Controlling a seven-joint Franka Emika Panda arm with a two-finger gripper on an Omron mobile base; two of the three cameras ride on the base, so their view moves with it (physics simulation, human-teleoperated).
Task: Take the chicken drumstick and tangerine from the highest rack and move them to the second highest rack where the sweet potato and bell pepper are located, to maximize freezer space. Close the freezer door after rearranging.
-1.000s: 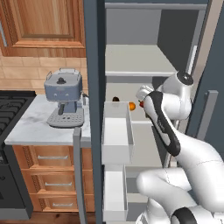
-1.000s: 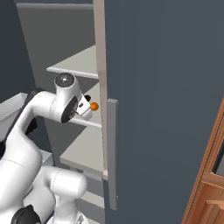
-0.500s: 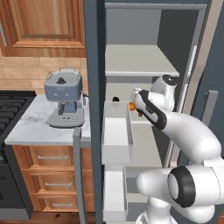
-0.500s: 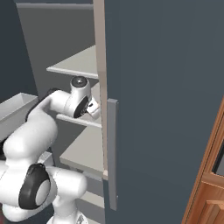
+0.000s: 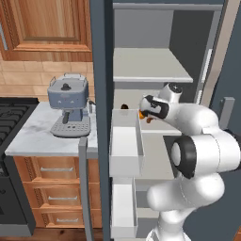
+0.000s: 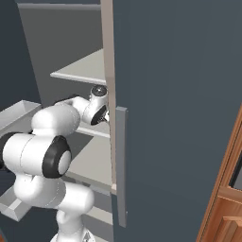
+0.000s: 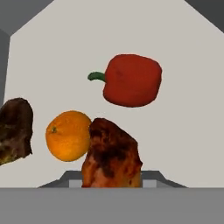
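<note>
browned, crusty chicken drumstick (image 7: pixel 111 155) at bottom centre of the hand view, claw clamped on it, glossy tangerine (image 7: pixel 68 135) touching its left, red bell pepper (image 7: pixel 131 80) above, dark sweet potato (image 7: pixel 15 129) far left

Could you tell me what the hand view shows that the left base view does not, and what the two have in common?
The hand view alone shows the red bell pepper; both views show the round tangerine and a dark lumpy item to its left, probably the sweet potato. The left base view alone shows the coffee machine on the counter and the open freezer door. Both share the chicken drumstick in the claw, over the second highest rack.
</note>
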